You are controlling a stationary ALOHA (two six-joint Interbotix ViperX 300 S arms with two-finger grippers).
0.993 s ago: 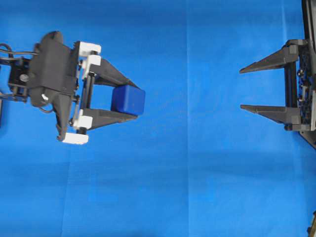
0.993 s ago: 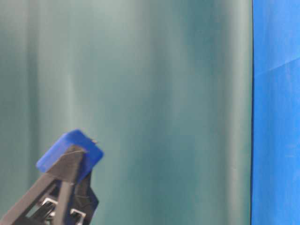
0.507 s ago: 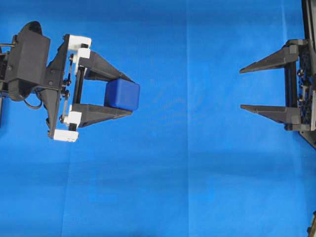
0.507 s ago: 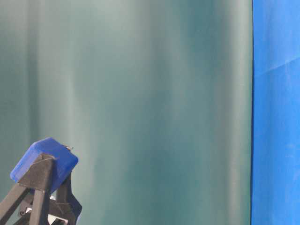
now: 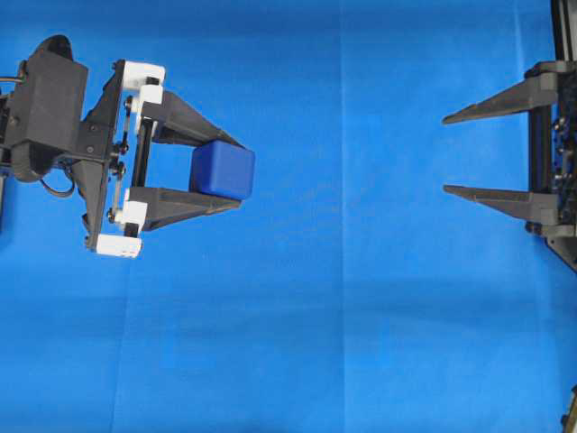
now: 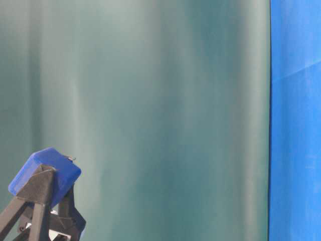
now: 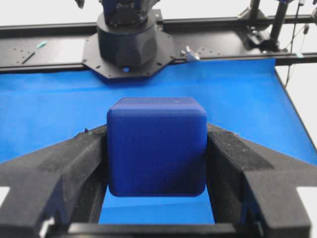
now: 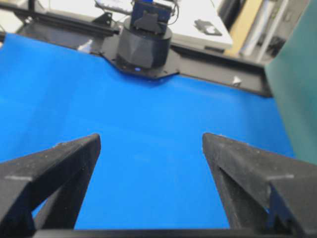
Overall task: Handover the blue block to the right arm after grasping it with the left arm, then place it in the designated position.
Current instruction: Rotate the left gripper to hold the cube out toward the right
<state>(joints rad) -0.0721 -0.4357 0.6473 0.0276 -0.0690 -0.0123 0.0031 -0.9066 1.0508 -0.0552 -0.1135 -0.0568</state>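
The blue block [image 5: 223, 171], a dark navy cube, is clamped between the two black fingers of my left gripper [image 5: 236, 171] at the left of the overhead view, lifted off the cloth. From the left wrist the blue block [image 7: 156, 146] fills the gap between both pads. At table level the blue block [image 6: 45, 174] shows at the lower left, raised above the surface. My right gripper [image 5: 445, 153] stands open at the right edge, fingertips pointing left towards the block, a wide stretch of cloth between them. Nothing lies inside the right gripper [image 8: 151, 141].
Bright blue cloth [image 5: 343, 316] covers the table. The right arm's black base [image 7: 129, 39] stands at the far end in the left wrist view, the left arm's base [image 8: 146, 47] in the right wrist view. A teal curtain [image 6: 165, 100] backs the scene.
My left gripper with the block drew back to the left and levelled out, then held still. The right gripper shifted slightly towards the right edge, still open.
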